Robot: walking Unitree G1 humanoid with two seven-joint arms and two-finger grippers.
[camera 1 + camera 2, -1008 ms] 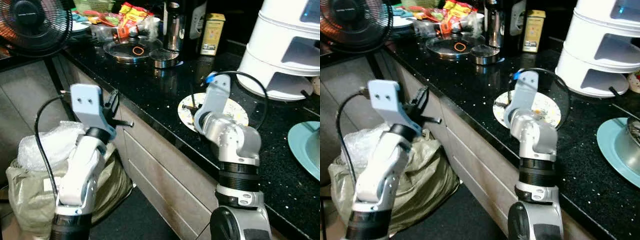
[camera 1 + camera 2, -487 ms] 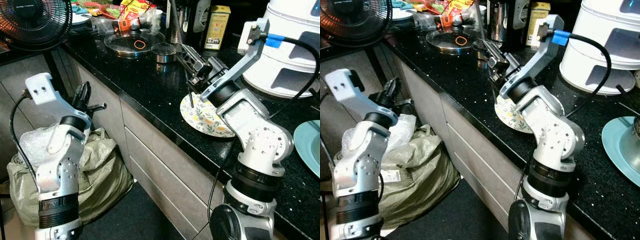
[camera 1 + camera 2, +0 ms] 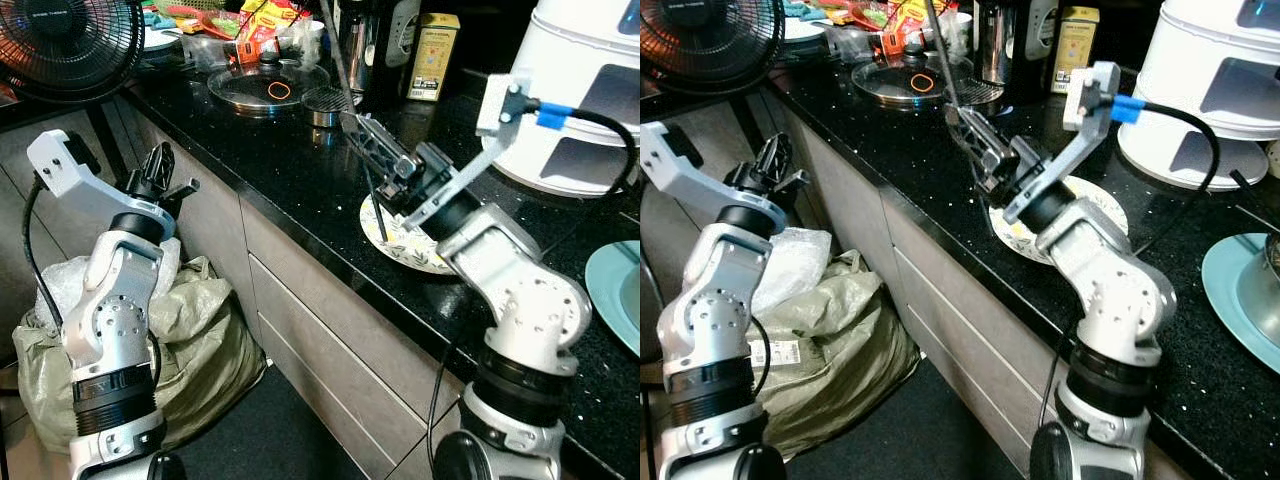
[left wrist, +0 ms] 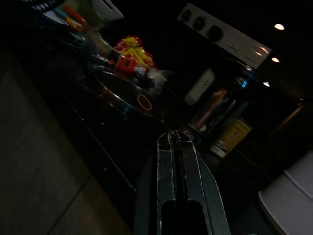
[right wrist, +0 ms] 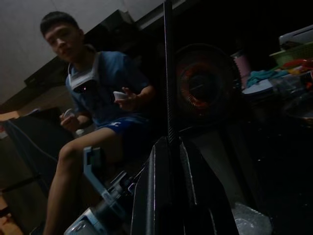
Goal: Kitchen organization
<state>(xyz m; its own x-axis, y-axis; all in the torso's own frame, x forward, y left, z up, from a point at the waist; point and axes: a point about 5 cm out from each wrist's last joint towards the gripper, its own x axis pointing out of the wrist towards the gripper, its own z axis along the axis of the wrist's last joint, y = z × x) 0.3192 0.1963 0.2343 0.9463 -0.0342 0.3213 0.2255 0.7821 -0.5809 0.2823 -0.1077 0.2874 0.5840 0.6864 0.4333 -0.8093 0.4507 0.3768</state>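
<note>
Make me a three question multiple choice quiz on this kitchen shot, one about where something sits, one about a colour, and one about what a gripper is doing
1. Where does the round floral-patterned plate lie?
A. near the black speckled counter's front edge
B. on the floor
C. inside the white tiered appliance

2. What colour is the ring on the round glass lid?
A. blue
B. orange
C. white

3. What is the right gripper doing?
A. hanging open
B. clamping a thin dark stick
C. gripping the lid

Answers: 1 A, the plate rests by the counter edge. 2 B, the ring shows orange. 3 B, the stick rises from between its shut fingers.

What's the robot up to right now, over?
Right gripper shut on thin black stick, above floral plate. Left gripper shut, idle off the counter edge. Nothing blocking.
</note>
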